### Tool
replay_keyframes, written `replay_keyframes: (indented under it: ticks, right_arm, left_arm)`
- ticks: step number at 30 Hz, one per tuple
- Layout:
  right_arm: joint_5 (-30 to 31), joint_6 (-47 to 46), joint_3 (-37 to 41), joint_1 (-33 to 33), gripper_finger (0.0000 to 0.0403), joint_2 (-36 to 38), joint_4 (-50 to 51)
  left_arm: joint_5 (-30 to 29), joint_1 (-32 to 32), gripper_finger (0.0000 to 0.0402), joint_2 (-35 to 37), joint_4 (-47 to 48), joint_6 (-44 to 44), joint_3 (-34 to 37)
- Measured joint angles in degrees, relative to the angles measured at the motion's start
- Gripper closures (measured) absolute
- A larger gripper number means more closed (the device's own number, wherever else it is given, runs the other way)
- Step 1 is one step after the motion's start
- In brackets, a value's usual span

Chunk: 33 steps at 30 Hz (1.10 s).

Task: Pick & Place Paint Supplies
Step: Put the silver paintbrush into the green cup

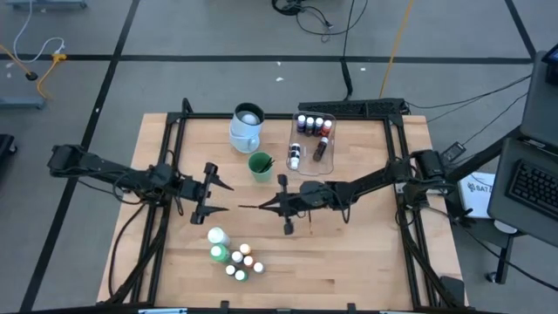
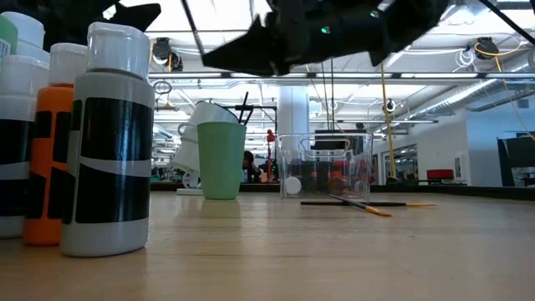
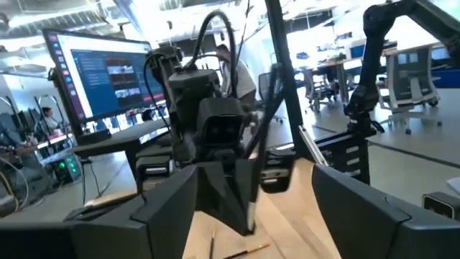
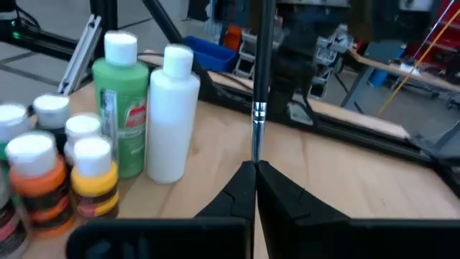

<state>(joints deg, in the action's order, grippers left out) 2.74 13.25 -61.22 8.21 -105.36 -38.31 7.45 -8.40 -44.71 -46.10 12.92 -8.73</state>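
Fingers of the right gripper (image 4: 253,188) pinch a brush (image 4: 260,86)

This is a robot lab, a big open work room. A wooden desk (image 1: 349,262) stands in the middle with a black metal frame (image 1: 174,131) around it, and two dark robot arms are fixed to that frame. The floor (image 1: 174,78) is grey with dark lines, and cables (image 1: 305,17) lie on it at the far side. To the right of the desk sits a keyboard (image 1: 532,183). Close beside the desk a big computer screen (image 3: 108,72) glows blue. There are office chairs (image 3: 410,86) and more desks behind. Long lights and pipes (image 2: 468,84) hang from the high ceiling.
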Motion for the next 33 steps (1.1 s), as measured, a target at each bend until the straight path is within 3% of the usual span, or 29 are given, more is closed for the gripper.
replay_keyframes:
  ticks: [4, 9, 27, 33]
  right_arm:
    - [0.2, -0.3, -4.5, -0.3, 0.0403, -1.7, 6.3]
    - [0.4, 0.9, -6.6, -0.3, 0.0403, -3.4, 6.6]
    - [0.2, -1.0, -9.6, -3.6, 0.0403, -3.5, 11.4]
    - [3.2, -1.9, -9.6, -3.5, 0.0403, -3.5, 11.6]
  left_arm:
    - [2.3, 0.0, 0.0117, -2.5, -3.3, 0.0, 0.0]
    - [2.7, 0.0, 0.0117, -4.1, -5.1, -0.1, 0.0]
    - [3.3, 0.0, 0.0117, -4.2, -6.7, 1.0, -0.3]
    - [3.3, 0.0, 0.0117, -4.9, -8.0, 1.2, -0.3]
